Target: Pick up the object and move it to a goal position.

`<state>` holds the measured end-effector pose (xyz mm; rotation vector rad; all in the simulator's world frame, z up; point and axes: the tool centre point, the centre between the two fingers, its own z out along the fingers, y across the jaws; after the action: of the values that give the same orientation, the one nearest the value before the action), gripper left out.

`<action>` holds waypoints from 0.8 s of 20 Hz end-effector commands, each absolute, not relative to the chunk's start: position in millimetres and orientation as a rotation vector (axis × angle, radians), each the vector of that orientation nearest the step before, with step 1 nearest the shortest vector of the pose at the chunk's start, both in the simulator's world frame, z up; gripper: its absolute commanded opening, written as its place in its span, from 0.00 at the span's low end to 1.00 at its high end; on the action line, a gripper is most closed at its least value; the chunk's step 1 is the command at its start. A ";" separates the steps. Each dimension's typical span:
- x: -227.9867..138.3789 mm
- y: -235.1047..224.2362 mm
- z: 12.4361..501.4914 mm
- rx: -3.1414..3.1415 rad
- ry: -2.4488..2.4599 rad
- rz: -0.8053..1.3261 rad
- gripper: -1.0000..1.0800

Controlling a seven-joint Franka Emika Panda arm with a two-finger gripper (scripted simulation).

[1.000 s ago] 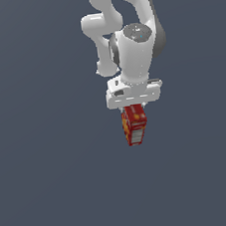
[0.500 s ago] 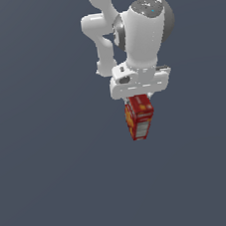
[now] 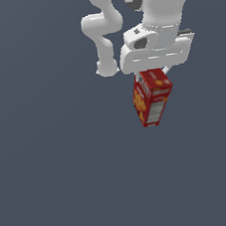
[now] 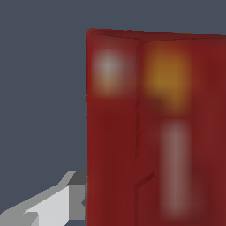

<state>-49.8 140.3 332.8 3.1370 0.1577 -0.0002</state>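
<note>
The object, a red cracker box [image 3: 152,99] with yellow-orange crackers on its face and a grey-white side panel, hangs tilted below the white hand in the exterior view. My gripper [image 3: 152,74] is shut on the box's upper end, its fingers mostly hidden by the hand and the box. In the wrist view the red box [image 4: 154,128] fills most of the picture, blurred and very close. One grey-white finger [image 4: 57,205] presses against its side; the other finger is hidden behind the box.
The white arm [image 3: 106,33] rises behind and above the hand. All around is a plain dark grey-blue surface [image 3: 56,167] with no other objects in view.
The arm has carried the box toward the exterior view's right and nearer the camera. The box looks larger and more tilted than a second ago.
</note>
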 end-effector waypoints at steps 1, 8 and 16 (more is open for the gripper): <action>-52.4 151.5 360.1 3.137 0.158 0.001 0.00; -57.4 181.7 430.2 3.137 0.158 0.001 0.00; -60.4 208.5 491.9 3.137 0.157 0.000 0.00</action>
<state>-59.6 204.0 480.6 3.1372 0.1575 0.0001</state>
